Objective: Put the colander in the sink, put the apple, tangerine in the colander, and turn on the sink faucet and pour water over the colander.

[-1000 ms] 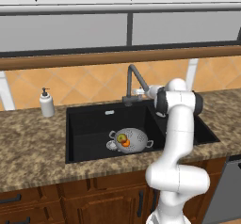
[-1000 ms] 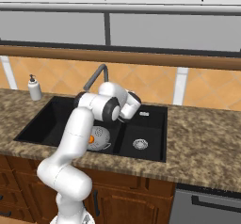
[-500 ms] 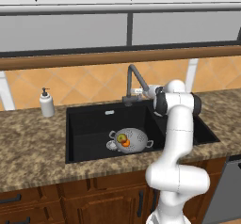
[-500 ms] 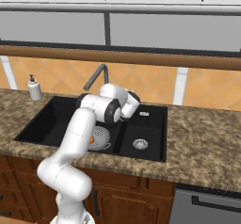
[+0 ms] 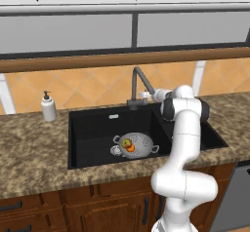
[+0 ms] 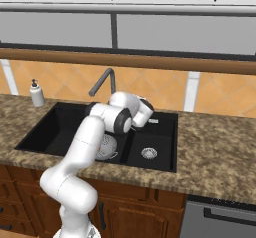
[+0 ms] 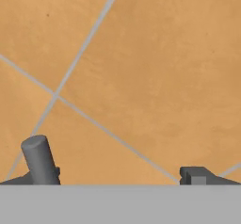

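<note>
Orange wall tiles (image 7: 155, 68) beyond open hand (image 7: 117, 176)

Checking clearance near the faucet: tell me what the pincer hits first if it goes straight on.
Most likely the orange tiled wall, straight ahead of the open pincer; the faucet lever sits just off to one side.

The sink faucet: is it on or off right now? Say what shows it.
Off. No stream falls from the sink faucet; its spout ends above the sink, and the colander holds the fruit dry.
</note>
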